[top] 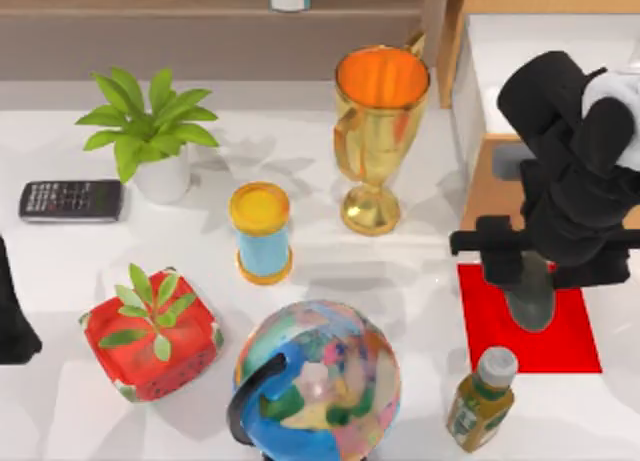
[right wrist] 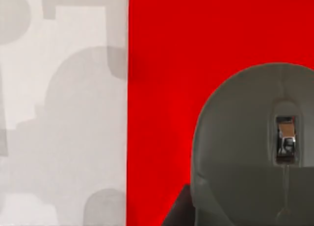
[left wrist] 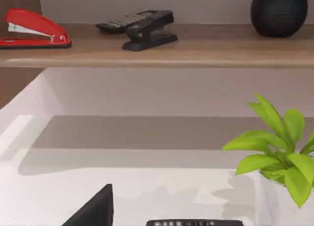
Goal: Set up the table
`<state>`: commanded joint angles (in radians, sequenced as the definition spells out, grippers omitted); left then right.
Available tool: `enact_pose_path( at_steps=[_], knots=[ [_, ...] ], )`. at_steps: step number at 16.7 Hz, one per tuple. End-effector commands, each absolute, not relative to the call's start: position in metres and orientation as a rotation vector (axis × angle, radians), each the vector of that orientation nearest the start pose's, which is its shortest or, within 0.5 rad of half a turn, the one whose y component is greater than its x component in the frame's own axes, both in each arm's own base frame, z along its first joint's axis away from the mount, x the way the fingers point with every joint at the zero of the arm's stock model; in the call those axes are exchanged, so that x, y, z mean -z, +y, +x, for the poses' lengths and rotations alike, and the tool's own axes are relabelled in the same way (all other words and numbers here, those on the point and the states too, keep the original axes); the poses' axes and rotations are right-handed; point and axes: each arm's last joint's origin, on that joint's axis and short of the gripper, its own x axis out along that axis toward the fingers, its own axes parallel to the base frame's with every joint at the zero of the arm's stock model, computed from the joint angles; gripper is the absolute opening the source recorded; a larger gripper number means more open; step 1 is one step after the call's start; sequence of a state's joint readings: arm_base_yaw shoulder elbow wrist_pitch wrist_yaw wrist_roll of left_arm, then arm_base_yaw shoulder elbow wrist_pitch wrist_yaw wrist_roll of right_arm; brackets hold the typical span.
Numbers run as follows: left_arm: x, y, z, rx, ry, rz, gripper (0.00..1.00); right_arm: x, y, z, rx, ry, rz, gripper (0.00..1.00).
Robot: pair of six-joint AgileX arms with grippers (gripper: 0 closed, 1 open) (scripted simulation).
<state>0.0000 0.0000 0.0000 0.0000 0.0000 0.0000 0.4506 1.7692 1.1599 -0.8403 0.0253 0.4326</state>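
Observation:
The white table carries a red mat at its right side. A grey computer mouse sits over the mat, and my right gripper is directly above it, its fingers close against the mouse's sides and shut on it. In the right wrist view the mouse appears large against the red mat, with a dark fingertip at its edge. My left arm is parked at the table's left edge.
On the table stand a gold trophy, a yellow-and-blue cylinder, a globe, a potted plant, a red planter, a calculator and a bottle. A wooden cabinet is at the right.

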Motion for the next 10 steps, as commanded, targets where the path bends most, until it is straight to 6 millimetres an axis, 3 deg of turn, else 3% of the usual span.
enact_pose_path(
  at_steps=[4, 10],
  knots=[
    [-0.160, -0.001, 0.106, 0.000, 0.000, 0.000, 1.00, -0.149, 0.134, 0.295, 0.003, 1.467, 0.018, 0.00],
    [-0.160, -0.001, 0.106, 0.000, 0.000, 0.000, 1.00, -0.149, 0.134, 0.295, 0.002, 1.464, 0.020, 0.00]
  ],
)
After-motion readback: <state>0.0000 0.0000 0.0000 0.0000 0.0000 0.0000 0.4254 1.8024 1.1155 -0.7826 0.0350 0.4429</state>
